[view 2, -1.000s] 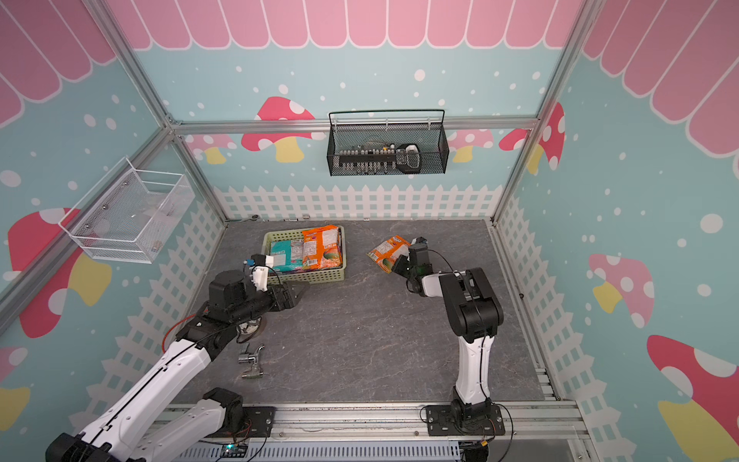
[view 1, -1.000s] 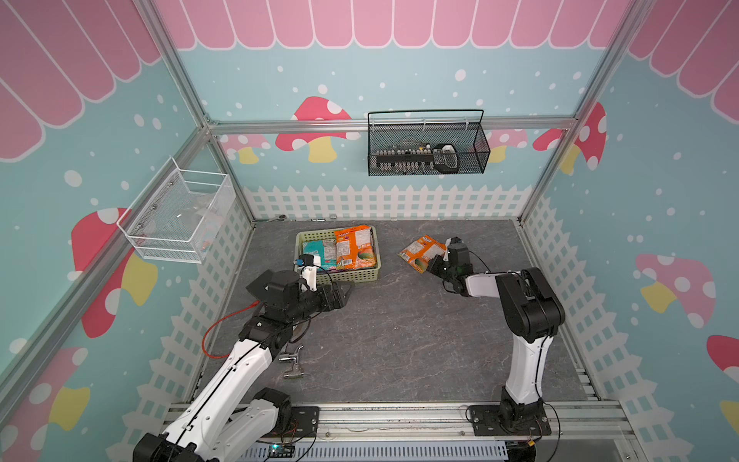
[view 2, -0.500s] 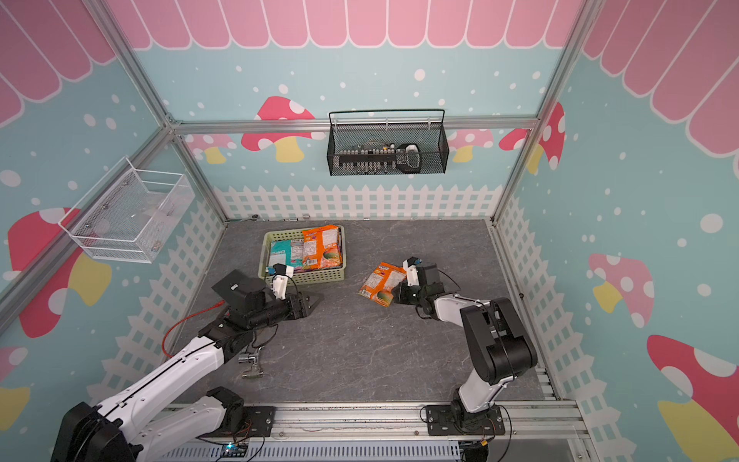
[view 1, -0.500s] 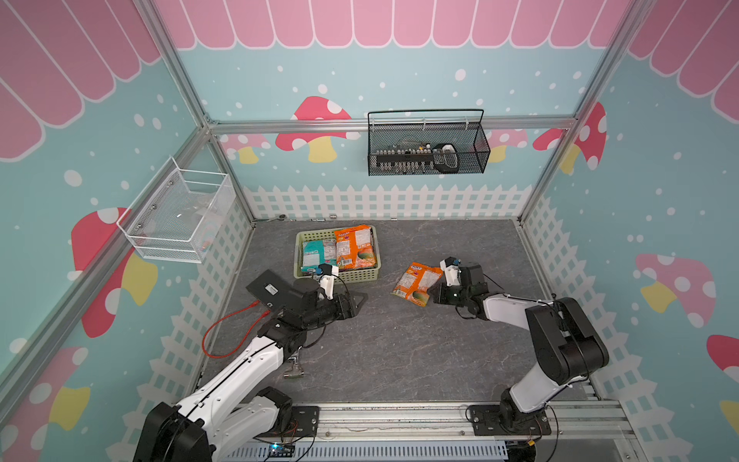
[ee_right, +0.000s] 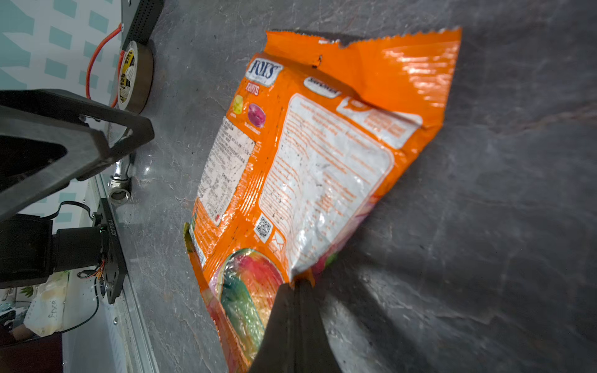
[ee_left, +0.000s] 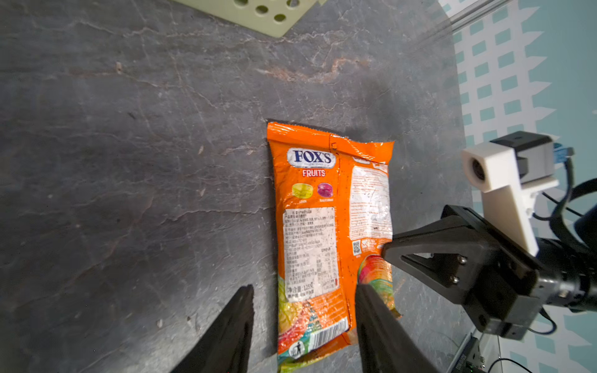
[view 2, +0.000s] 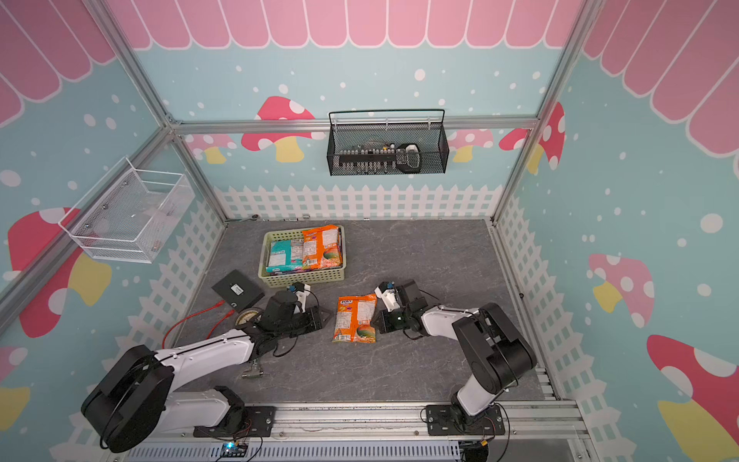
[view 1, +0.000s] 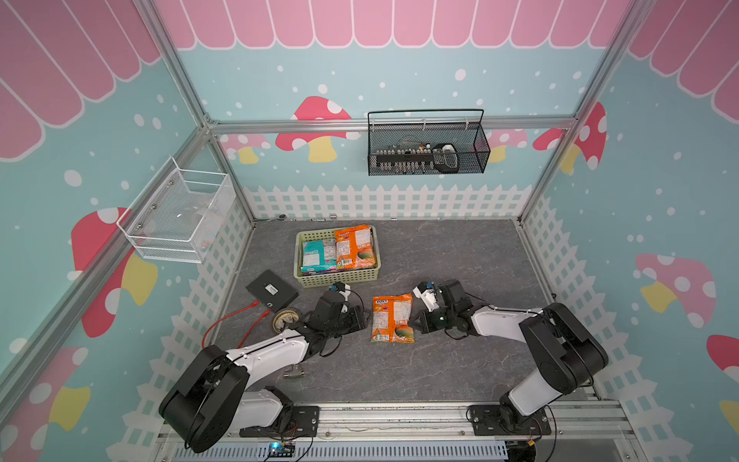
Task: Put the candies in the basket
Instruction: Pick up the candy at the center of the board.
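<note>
An orange "FOX'S Fruits" candy bag point(view 1: 392, 318) point(view 2: 356, 318) rests back side up on the grey tabletop, in front of the basket. My right gripper point(view 1: 416, 320) point(ee_right: 300, 284) is shut on the bag's right edge. My left gripper point(view 1: 362, 318) point(ee_left: 304, 287) is open at the bag's left side. Its jaws straddle the barcode end of the bag point(ee_left: 323, 226), one off the bag with a gap, the other over its edge. The pale green basket point(view 1: 338, 278) point(view 2: 306, 278) holds a teal bag point(view 1: 318, 254) and an orange bag point(view 1: 356, 246).
A black box point(view 1: 272, 291), a tape roll point(view 1: 286, 318) and a red cable point(view 1: 228, 324) lie left of my left arm. A small metal fitting point(view 1: 294, 374) sits near the front. A black wire basket point(view 1: 428, 148) and a white one point(view 1: 180, 216) hang on the walls.
My right gripper has dragged the orange bag from the back right to the middle of the table. My left arm left the basket, swung to the bag, and its jaws narrowed.
</note>
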